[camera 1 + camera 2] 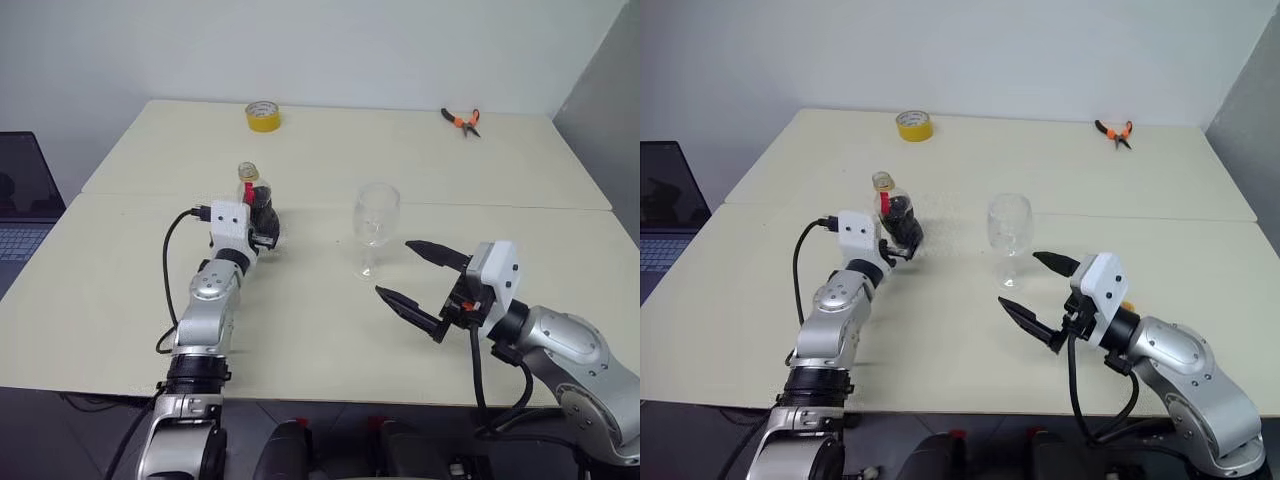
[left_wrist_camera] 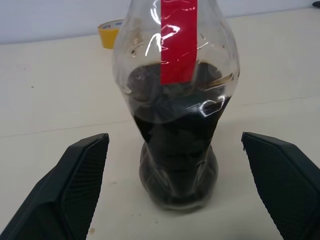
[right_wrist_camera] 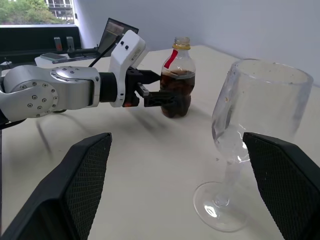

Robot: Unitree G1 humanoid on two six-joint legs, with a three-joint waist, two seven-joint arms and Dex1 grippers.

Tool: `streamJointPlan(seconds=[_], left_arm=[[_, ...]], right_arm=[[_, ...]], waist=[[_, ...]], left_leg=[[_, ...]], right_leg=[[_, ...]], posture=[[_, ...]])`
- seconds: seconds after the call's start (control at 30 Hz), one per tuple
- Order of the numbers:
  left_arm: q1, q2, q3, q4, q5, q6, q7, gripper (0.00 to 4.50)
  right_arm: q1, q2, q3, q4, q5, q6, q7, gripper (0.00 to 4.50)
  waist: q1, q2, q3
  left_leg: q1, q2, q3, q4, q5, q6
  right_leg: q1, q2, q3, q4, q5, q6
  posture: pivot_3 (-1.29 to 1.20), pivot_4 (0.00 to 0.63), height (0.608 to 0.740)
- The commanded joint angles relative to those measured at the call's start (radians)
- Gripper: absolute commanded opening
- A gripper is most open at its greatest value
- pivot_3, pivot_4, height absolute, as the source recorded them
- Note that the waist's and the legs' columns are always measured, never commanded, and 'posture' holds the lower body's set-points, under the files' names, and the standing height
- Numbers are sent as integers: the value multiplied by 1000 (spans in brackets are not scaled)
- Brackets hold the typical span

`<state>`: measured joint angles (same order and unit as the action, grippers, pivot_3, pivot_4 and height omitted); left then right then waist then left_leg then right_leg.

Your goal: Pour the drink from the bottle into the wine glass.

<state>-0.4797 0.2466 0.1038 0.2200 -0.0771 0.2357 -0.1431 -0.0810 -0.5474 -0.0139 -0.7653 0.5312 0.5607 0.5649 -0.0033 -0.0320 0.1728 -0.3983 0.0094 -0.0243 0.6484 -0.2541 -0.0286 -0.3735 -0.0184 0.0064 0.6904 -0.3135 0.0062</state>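
Bottle half full of dark drink, wine glass empty.

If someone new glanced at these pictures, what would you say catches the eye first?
Probably the small clear plastic bottle of dark brown drink, standing between the open fingers of the left gripper. To its right stands the empty clear stemmed wine glass, with the open right gripper near it. At the table's far edge lie a yellow tape roll and orange-handled pliers.
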Motion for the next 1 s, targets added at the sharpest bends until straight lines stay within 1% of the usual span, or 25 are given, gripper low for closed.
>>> streamJointPlan(seconds=[0.03,0.2,0.3,0.53,0.57,0.6,0.63,0.73,0.87,1.0], left_arm=[[-65,-6,14,64,-12,-49,-8,4500],[-121,-5,15,145,-22,-95,-25,4500],[-139,-4,23,176,-28,-112,-27,3929],[-151,2,23,189,-27,-130,-46,1533],[-151,3,23,184,-26,-130,-47,1246],[-150,4,24,182,-25,-130,-48,1057],[-149,7,24,170,-24,-130,-50,946],[-150,34,-28,90,12,-164,-103,768],[-193,56,-103,70,54,-225,-177,738],[-254,73,-163,99,94,-294,-247,738]], right_arm=[[-28,-7,-14,-48,21,6,-14,4487],[-32,-4,-11,-52,17,11,-21,4487],[-31,-4,-13,-56,16,12,-29,4500],[-35,-3,-13,-69,13,11,-47,4500],[-36,-4,-14,-70,12,9,-49,4500],[-36,-5,-14,-71,12,8,-50,4500],[-38,-5,-13,-73,4,2,-54,4500],[-59,-8,-23,-90,1,7,-69,4500],[-89,-4,-19,-94,11,36,-97,4500],[-128,35,-17,-92,51,87,-151,4500]], waist=[[0,0,0],[1,0,0],[1,0,0],[1,0,0],[1,0,0],[1,0,0],[1,0,0],[1,0,0],[2,-1,0],[2,-1,0]], left_leg=[[0,0,0,0,0,0],[0,0,0,0,0,0],[0,0,0,0,0,0],[0,0,-1,0,0,0],[0,0,-1,0,0,0],[0,0,-1,0,0,0],[0,0,-1,0,0,0],[-1,0,-1,0,0,0],[-1,0,-1,0,2,-3],[-1,0,-1,1,2,-3]], right_leg=[[0,0,0,0,0,0],[0,0,-1,0,0,0],[0,0,-1,0,0,0],[0,0,-1,0,0,0],[0,0,-1,0,0,0],[0,0,-1,0,0,0],[0,0,-1,0,0,0],[0,0,-1,0,0,0],[0,0,-1,0,0,0],[0,0,-1,0,0,0]], posture=[[0,150,740],[0,150,740],[0,150,740],[0,150,740],[0,150,740],[0,150,740],[0,150,740],[0,150,740],[0,150,740],[0,150,740]])
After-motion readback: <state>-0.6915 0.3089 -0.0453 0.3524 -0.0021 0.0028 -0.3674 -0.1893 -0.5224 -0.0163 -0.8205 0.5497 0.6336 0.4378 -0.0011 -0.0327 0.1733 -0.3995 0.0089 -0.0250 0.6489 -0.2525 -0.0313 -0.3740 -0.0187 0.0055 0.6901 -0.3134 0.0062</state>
